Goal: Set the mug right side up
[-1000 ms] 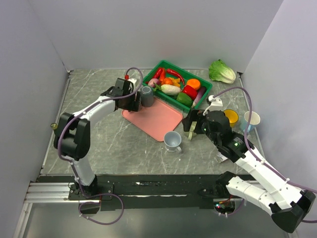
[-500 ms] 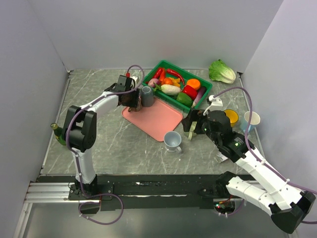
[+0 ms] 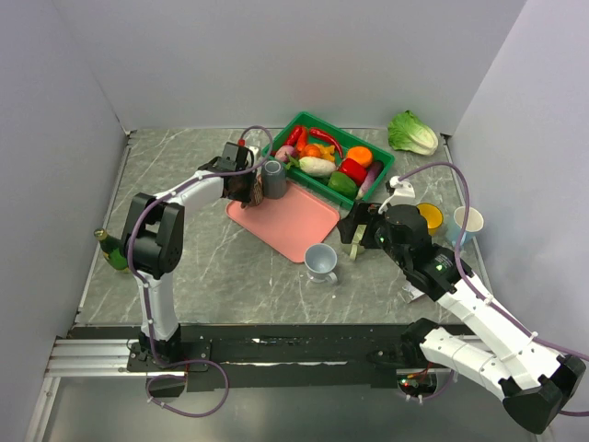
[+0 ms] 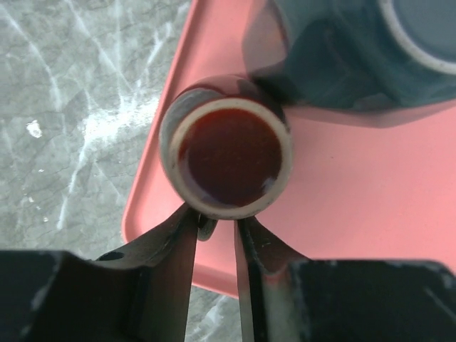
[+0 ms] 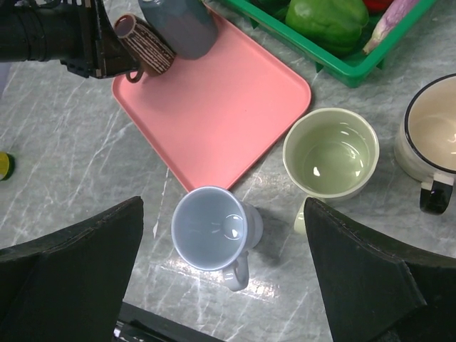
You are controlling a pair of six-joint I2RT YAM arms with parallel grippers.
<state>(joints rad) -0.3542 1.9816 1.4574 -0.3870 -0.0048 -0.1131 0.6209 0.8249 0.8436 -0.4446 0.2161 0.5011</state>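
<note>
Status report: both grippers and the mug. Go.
Left gripper shut on brown mug handle, mug tipped sideways over pink tray. Right gripper open, empty. Grey mug crowding it, looks touching.

Soft, even overhead light leaves faint shadows on the grey marbled tabletop [image 3: 221, 267]. Up close, the brown glazed ceramic mug [image 4: 231, 157] shows a faint glint; the jaws look soft.

mug [image 4: 231, 158] at tray [image 3: 294, 221] far-left corner, cup [image 3: 273, 180] just right of it | crate [image 5: 335, 71] behind tray | second mug [image 3: 321, 261] before tray | lettuce [image 3: 411, 133] right of crate
</note>
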